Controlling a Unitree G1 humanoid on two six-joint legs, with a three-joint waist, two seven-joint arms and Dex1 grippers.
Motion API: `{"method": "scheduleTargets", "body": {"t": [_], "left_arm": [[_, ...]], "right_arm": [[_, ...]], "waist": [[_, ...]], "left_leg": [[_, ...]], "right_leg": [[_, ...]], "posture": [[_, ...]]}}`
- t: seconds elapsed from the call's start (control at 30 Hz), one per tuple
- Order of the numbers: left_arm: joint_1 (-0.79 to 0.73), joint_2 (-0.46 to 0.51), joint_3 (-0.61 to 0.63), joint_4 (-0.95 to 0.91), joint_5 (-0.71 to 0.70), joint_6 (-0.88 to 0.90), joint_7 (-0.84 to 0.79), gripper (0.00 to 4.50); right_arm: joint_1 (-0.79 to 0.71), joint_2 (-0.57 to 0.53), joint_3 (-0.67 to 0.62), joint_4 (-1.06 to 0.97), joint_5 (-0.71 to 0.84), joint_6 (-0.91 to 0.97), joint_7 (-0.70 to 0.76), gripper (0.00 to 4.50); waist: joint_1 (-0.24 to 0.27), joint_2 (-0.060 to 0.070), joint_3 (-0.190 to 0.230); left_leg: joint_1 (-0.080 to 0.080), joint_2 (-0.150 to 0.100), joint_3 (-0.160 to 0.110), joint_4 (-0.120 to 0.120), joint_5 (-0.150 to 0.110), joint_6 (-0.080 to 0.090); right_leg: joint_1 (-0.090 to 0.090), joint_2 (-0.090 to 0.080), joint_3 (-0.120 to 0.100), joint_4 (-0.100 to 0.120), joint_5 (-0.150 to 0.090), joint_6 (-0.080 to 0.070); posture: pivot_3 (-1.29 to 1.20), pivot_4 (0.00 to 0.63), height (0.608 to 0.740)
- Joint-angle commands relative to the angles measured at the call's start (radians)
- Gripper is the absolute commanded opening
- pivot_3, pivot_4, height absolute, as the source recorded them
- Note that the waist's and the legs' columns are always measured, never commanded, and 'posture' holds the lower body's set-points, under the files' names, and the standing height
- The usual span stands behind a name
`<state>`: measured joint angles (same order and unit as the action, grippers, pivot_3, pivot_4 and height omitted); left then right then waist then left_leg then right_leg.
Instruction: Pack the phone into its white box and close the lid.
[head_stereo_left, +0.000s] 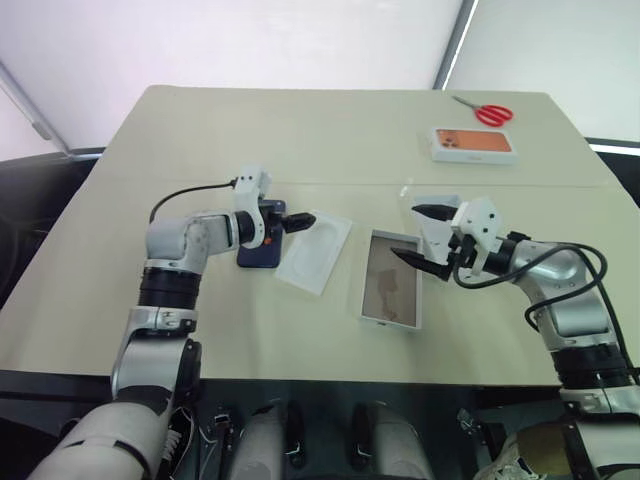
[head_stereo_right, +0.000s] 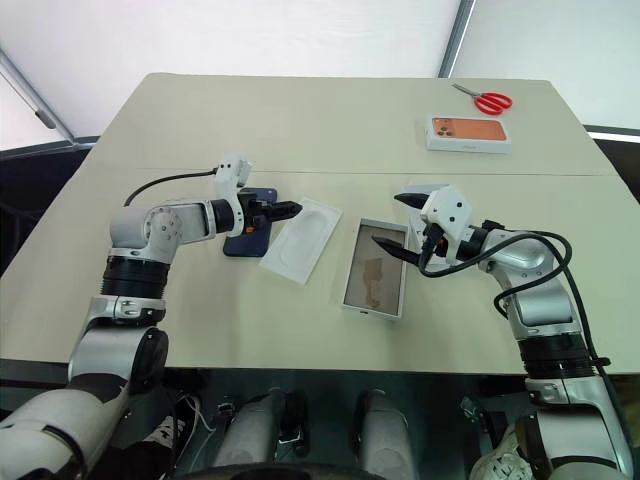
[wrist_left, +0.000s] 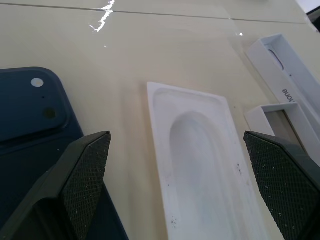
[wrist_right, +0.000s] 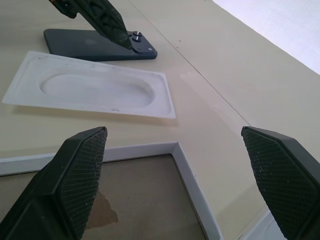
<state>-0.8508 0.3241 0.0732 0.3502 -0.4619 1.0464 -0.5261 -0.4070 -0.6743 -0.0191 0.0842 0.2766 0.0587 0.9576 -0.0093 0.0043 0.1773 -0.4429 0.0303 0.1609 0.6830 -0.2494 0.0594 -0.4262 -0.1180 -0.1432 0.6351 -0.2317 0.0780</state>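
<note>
Trouble is being risked mainly at the left claw, which is being held wide open and empty just above the desk, its tips reaching past the right edge of the phone and over the left edge of the thin white insert lying just beside it. The phone is lying flat, glossy back up, at the left of the scene, and the white box is sitting open to the right of the insert, its brownish inside exposed. Because the phone is slim and flush with the desk, a pinch from this low angle is likely being set up to slide off, pushing the phone leftward or nudging the insert toward the box instead of lifting anything. The insert could also be caught by mistake, since one finger is hovering over it. The right claw is likewise being held fully open with nothing in it, poised over the far right corner of the box; the box could be knocked askew if that claw is lowered carelessly. The lid is lying just beyond the box, partly hidden behind the right claw, so it could be shoved away unnoticed. An orange-printed box and red scissors are lying well apart at the far right.
</note>
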Motion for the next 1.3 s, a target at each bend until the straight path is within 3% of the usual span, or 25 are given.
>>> {"method": "scheduleTargets", "body": {"t": [0.03, 0.43, 0.63, 0.97, 1.07, 1.17, 1.3], "left_arm": [[0.007, -0.002, -0.019, -0.028, -0.002, 0.021, -0.017, 4.48], [-0.051, -0.044, -0.016, 0.074, 0.01, 0.109, 0.008, 4.48], [-0.079, -0.07, 0.054, 0.114, -0.038, 0.201, 0.028, 4.48], [-0.009, -0.108, 0.148, -0.019, -0.084, 0.345, 0.094, 4.48], [0.02, -0.113, 0.151, -0.046, -0.084, 0.353, 0.108, 3.67], [0.032, -0.116, 0.15, -0.059, -0.082, 0.35, 0.114, 2.19], [0.049, -0.114, 0.145, -0.079, -0.085, 0.347, 0.12, 2.19]], "right_arm": [[-0.029, 0.002, -0.02, -0.009, 0.001, -0.02, -0.004, 4.5], [-0.04, 0.003, -0.021, -0.003, -0.006, -0.021, -0.007, 4.5], [-0.04, 0.009, -0.022, -0.007, -0.011, -0.022, -0.012, 4.5], [-0.046, 0.013, -0.021, -0.001, -0.013, -0.022, -0.017, 4.5], [-0.05, 0.016, -0.019, 0.002, -0.013, -0.024, -0.016, 4.5], [-0.05, 0.018, -0.016, 0.006, -0.016, -0.027, -0.015, 4.5], [-0.049, 0.022, -0.015, 0.006, -0.019, -0.03, -0.015, 4.5]], "waist": [[-0.001, 0.0, 0.0], [-0.002, 0.0, 0.0], [-0.002, 0.0, 0.0], [-0.001, 0.0, 0.0], [-0.002, 0.0, 0.0], [-0.001, 0.0, 0.0], [-0.001, 0.0, 0.0]], "left_leg": [[0.0, 0.0, 0.0, 0.0, 0.0, 0.0], [0.0, 0.0, 0.0, 0.0, 0.0, 0.0], [0.0, 0.0, 0.0, 0.0, 0.0, 0.0], [0.001, 0.0, 0.0, 0.0, 0.0, 0.0], [0.001, 0.0, 0.0, 0.0, 0.0, 0.0], [0.001, 0.0, 0.0, 0.0, 0.0, 0.0], [0.001, 0.0, 0.0, 0.0, 0.0, 0.0]], "right_leg": [[0.0, 0.0, 0.0, 0.0, 0.0, 0.0], [0.0, 0.0, 0.0, 0.0, 0.0, 0.0], [0.0, 0.0, 0.0, 0.001, 0.0, 0.0], [0.0, 0.0, 0.001, 0.001, 0.0, 0.0], [0.0, 0.0, 0.001, 0.001, 0.0, 0.0], [0.0, 0.0, 0.001, 0.002, 0.0, 0.0], [0.001, 0.0, 0.001, 0.001, 0.0, 0.0]], "posture": [[0.0, 0.15, 0.738], [0.0, 0.15, 0.738], [0.0, 0.15, 0.738], [0.0, 0.15, 0.738], [0.0, 0.15, 0.738], [0.0, 0.15, 0.738], [0.0, 0.15, 0.738]]}}
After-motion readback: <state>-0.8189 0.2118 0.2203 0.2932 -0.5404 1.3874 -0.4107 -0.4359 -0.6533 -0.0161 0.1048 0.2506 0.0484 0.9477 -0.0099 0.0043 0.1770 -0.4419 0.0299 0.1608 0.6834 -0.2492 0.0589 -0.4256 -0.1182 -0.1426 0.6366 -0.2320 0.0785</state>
